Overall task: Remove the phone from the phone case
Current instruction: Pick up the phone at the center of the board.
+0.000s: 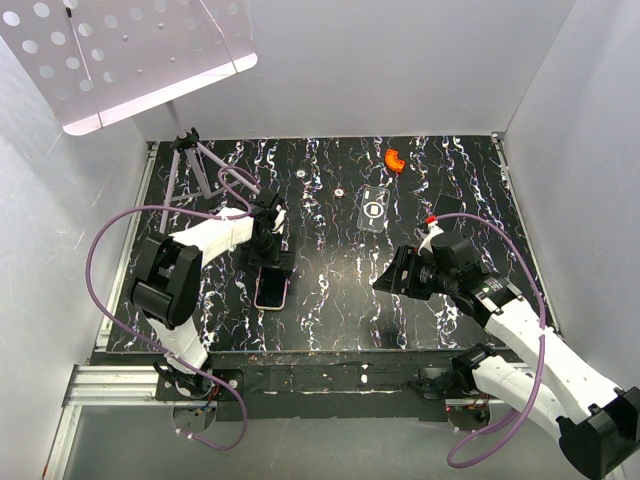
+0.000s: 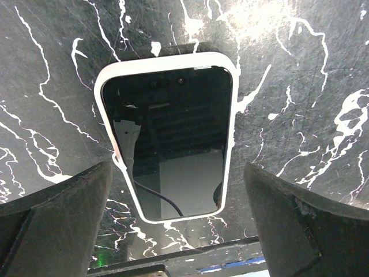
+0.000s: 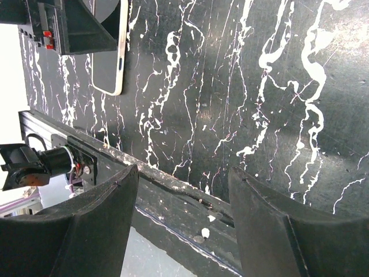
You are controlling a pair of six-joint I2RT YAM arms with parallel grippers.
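Note:
The phone lies flat and screen up on the black marbled table, with a white rim all round its dark glass. It also shows in the top view and the right wrist view. A clear phone case lies flat and apart from it at the back middle. My left gripper hovers over the phone's far end, open and empty, its fingers standing on either side of the phone. My right gripper is open and empty, well above bare table to the right of the phone, pointing left.
A small orange piece lies at the back near the wall. A thin stand rises at the back left. Two small round bits lie on the table. The table's metal front rail runs along the near edge.

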